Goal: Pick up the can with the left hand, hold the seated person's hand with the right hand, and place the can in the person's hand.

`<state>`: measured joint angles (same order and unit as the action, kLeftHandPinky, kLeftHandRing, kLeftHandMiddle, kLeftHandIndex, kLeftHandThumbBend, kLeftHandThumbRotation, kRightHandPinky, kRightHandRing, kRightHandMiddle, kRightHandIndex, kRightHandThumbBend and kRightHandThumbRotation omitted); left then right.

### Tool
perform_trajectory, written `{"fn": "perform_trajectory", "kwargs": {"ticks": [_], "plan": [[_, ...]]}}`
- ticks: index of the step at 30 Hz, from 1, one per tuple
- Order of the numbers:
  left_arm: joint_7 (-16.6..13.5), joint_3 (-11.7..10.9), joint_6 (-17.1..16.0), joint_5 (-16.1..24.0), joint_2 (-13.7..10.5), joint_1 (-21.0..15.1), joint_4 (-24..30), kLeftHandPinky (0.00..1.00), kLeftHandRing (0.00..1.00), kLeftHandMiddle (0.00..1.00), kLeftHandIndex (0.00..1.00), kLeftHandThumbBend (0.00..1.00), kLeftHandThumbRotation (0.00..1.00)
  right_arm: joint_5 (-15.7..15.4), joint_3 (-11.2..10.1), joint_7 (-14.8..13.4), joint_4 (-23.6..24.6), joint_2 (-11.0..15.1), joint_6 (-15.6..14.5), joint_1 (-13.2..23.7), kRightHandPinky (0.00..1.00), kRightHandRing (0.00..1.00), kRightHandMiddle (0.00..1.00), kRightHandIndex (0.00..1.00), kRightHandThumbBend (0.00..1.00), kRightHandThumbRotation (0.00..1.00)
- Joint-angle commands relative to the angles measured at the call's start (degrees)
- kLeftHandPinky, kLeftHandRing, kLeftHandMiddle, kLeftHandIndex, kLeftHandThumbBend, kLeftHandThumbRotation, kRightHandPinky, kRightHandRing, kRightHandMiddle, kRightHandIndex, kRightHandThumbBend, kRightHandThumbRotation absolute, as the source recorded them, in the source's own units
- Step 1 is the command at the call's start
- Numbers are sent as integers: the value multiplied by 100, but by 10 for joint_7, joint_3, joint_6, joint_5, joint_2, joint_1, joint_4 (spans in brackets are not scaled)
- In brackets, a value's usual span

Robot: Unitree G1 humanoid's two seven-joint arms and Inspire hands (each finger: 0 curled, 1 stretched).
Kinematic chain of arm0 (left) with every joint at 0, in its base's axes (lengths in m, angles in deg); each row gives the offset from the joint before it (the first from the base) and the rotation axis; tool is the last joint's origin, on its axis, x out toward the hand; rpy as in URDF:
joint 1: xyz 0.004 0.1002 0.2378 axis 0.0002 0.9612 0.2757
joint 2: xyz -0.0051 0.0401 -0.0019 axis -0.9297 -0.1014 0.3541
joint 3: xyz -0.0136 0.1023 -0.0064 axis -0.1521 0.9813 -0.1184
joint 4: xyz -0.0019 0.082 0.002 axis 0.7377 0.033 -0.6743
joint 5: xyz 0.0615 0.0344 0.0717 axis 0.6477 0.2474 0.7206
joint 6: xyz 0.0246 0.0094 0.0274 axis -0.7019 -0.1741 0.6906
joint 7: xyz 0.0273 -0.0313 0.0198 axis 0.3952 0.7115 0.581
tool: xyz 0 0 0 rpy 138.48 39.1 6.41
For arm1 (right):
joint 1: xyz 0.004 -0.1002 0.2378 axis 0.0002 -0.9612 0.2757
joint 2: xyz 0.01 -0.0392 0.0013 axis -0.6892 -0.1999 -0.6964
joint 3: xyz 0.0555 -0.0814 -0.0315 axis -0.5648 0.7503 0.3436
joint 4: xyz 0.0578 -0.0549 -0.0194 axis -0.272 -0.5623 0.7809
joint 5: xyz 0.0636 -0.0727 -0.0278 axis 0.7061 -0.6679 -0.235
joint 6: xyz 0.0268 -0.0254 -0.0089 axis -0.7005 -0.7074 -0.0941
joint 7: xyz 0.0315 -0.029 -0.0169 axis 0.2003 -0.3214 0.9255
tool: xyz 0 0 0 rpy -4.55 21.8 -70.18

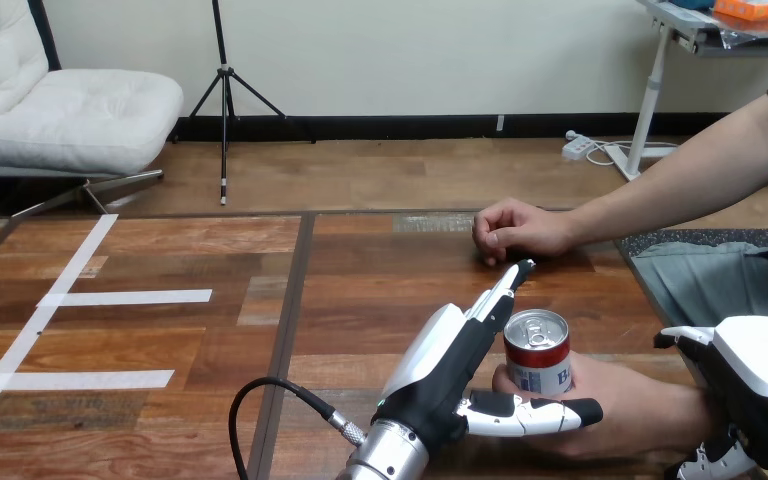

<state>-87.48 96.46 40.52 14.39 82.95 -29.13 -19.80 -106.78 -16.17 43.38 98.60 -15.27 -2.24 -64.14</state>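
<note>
My left hand [450,368], fingers straight and released beside the can [537,352] standing in the person's nearer hand [615,398] by the near edge of the table [210,340], should withdraw sideways without tipping it.

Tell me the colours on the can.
The can is silver on top, red-banded beneath, then white with blue print; head view.

The left arm [388,455] is showing a silver, ribbed forearm meeting a black wrist. The left hand [450,375] is wearing a smooth white shell over its black back. Its fingers [500,295] are running in slim black and white segments, and its thumb [520,413] is showing white plates with a black tip. The right hand [760,372] is showing a broad, rounded white shell over black casing.
</note>
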Motion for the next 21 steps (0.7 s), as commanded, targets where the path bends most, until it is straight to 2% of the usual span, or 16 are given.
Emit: {"fn": "perform_trajectory", "kwargs": {"ticks": [1,13,21], "plan": [[3,0,-3,-5,32,-31,18,100,100,100,100,82,35,-4,-3,-9,3,-1,2,14,80,86,87,85,92,0],[-1,-4,5,-12,31,-18,28,100,100,100,100,71,33,-3,-4,-18,5,-5,11,13,79,85,86,84,92,0],[0,-11,8,-25,30,-12,32,100,100,100,100,67,35,-3,-1,-23,-1,-6,14,17,78,85,86,83,91,0]]}}
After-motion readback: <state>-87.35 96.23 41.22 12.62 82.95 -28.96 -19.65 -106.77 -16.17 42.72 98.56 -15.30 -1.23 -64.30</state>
